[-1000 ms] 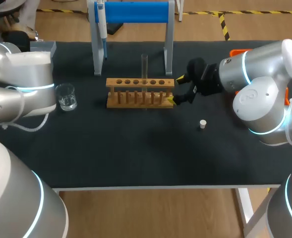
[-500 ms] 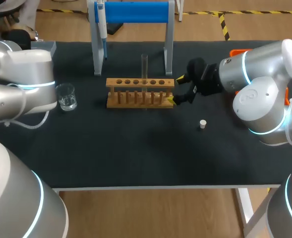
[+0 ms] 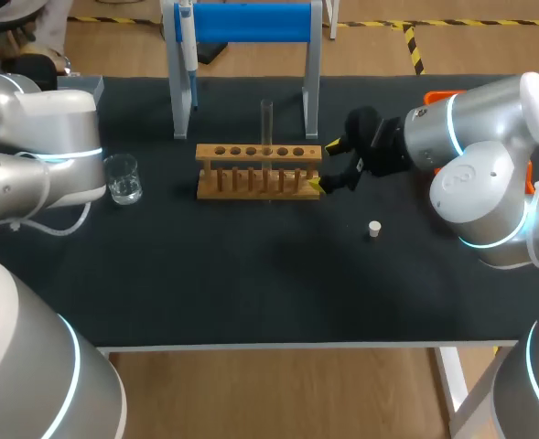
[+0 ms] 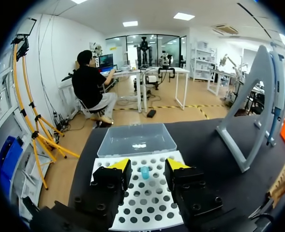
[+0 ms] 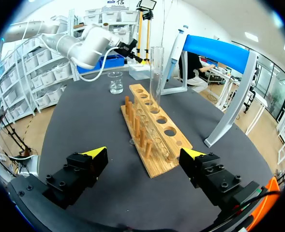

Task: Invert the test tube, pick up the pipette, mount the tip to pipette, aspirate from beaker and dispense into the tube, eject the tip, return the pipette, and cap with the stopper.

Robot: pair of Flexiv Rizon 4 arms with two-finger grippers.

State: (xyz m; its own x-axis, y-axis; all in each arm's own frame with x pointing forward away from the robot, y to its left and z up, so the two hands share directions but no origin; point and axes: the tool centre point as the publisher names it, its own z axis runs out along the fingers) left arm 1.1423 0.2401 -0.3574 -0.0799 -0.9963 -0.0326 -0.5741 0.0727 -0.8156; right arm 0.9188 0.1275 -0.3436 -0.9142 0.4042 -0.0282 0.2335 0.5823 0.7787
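Observation:
A clear test tube [image 3: 267,123] stands upright in the wooden rack [image 3: 260,171]. My right gripper [image 3: 324,165] is open at the rack's right end; in the right wrist view the rack [image 5: 154,130] and tube [image 5: 155,72] lie ahead of its wide-apart fingers [image 5: 146,157]. The pipette [image 3: 186,41] hangs on the blue-topped stand [image 3: 251,23]. Left of the rack is a glass beaker [image 3: 122,178], and a white stopper [image 3: 374,229] stands in front of the rack's right end. My left gripper [image 4: 144,166] hovers open over the white perforated tip box [image 4: 147,203], a blue tip [image 4: 145,172] below its fingers.
The tip box's clear lid [image 4: 135,139] lies open beyond the left gripper. The stand's grey leg [image 4: 256,111] rises beside the box. An orange object [image 3: 438,94] sits at the table's back right behind my right arm.
My left arm has shifted a little toward the table's back and to the right. The right arm, rack, tube and stopper have not moved.

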